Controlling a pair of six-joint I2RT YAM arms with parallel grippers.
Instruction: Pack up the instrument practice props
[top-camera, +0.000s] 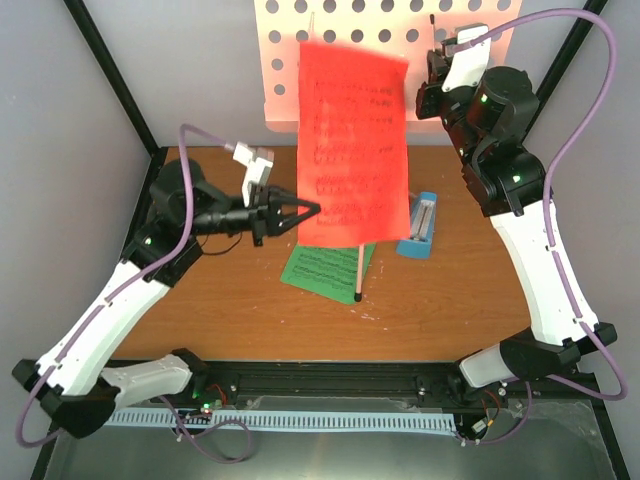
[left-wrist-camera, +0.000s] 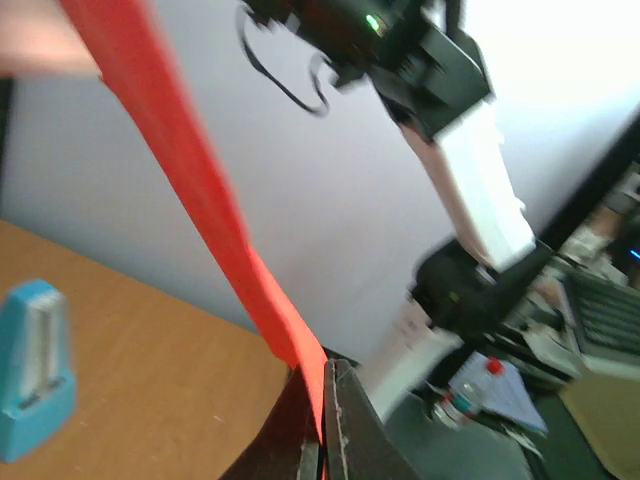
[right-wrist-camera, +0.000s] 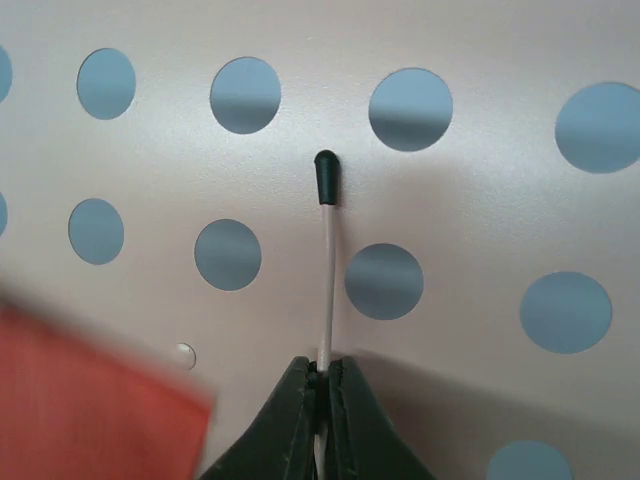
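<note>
My left pincer (left-wrist-camera: 322, 398) is closed tight on the left edge of the red page (top-camera: 355, 150), low on that edge, with the paper pinched thin between the two fingers. From the grip the page runs up and away to the pink desk (top-camera: 350, 20) of the music stand, where its top corners look blurred. I cannot tell whether it rests on the desk's ledge or hangs free of it.

My right pincer (right-wrist-camera: 322, 372) is shut on the thin white wire arm (right-wrist-camera: 324, 270) with the black tip, which stands up against the holed face of the desk. That puts it high over the far right corner of the table (top-camera: 450, 300).

Under the red page, one leg (top-camera: 358, 272) of the stand slants down to the middle of the table. Its dark foot lies right beside the green page (top-camera: 318, 268), which lies flat there, a little toward the near edge. The blue metronome (top-camera: 418, 228) lies right of the middle, well apart from both pincers.

By my reckoning the packing has hardly begun. The stand is not yet folded, the red page is only now in hand, the green page and the metronome are untouched, and I see no case or box to put them in. What remains is freeing the red page, gathering both sheets, folding the stand and stowing the metronome
</note>
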